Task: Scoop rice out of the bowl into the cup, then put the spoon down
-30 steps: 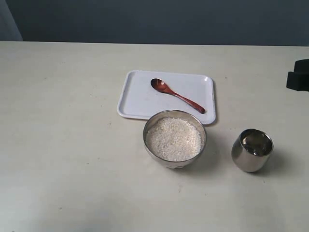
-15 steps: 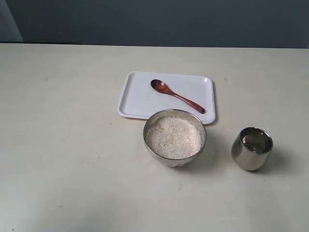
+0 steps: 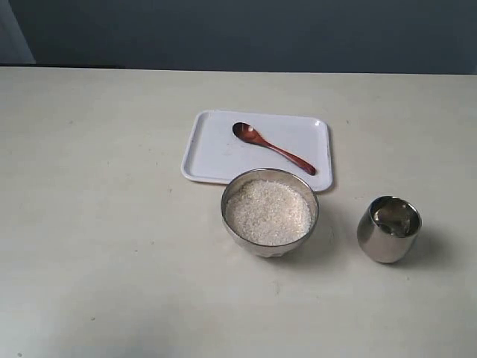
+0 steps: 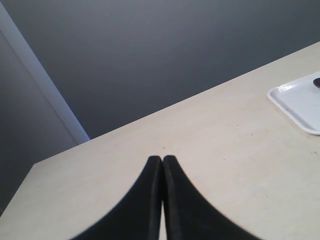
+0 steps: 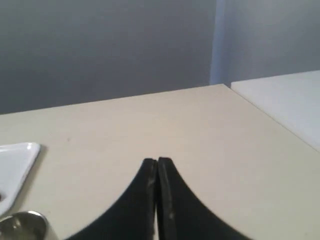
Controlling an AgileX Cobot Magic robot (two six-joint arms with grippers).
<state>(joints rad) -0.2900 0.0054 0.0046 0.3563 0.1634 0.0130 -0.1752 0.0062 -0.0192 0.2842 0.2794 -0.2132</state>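
Spoon (image 3: 273, 148) lies on tray (image 3: 212, 158) beyond bowl (image 3: 223, 211) of rice (image 3: 268, 213); cup (image 3: 389, 231) stands apart. Your left gripper (image 4: 162, 158), right gripper (image 5: 157, 160): jaws pressed together, empty.

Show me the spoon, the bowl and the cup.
spoon (image 3: 277, 150), exterior view, middle of the handle.
bowl (image 3: 267, 252), exterior view, front outer wall.
cup (image 3: 380, 250), exterior view, front outer wall.

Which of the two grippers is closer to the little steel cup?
Right. The right gripper is shut, with the cup close by in its view; the left gripper, also shut, sees only a tray corner.
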